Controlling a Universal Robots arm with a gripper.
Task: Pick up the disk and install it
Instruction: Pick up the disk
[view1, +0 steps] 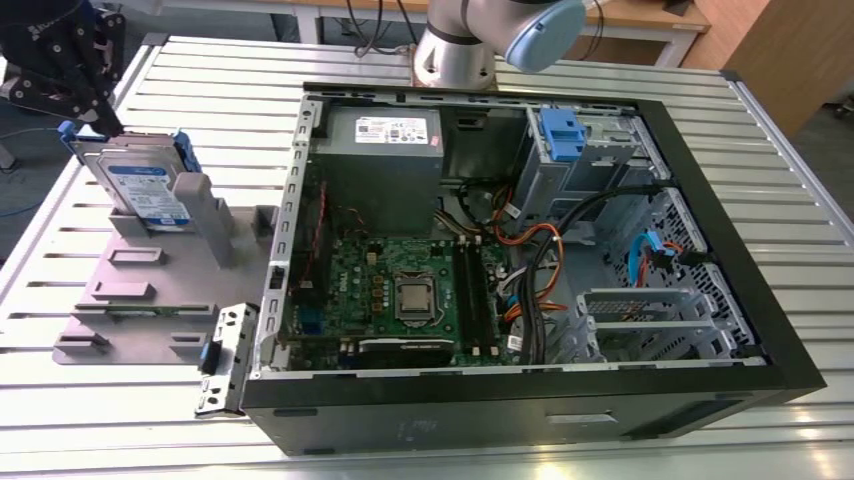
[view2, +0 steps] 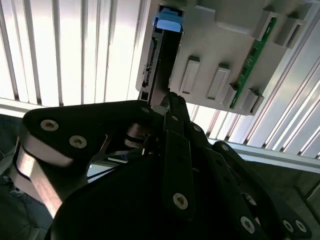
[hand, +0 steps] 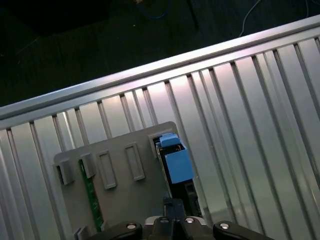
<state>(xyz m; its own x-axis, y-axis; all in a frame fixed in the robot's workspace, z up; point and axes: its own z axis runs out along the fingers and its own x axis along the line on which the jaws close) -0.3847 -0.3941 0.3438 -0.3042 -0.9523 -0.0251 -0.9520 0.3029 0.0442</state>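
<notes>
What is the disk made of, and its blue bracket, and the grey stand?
The disk is likely metal: it has a dull silvery sheen. Its blue bracket is probably plastic, with even colour and a moulded shape. The grey stand looks like matte plastic with no shine, though I cannot be sure.

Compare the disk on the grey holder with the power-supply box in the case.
The disk is thin and stands on edge in the grey holder outside the case; the power-supply box is bulky and sits inside it. The disk wears a blue bracket; the box has none. Both carry labels.
</notes>
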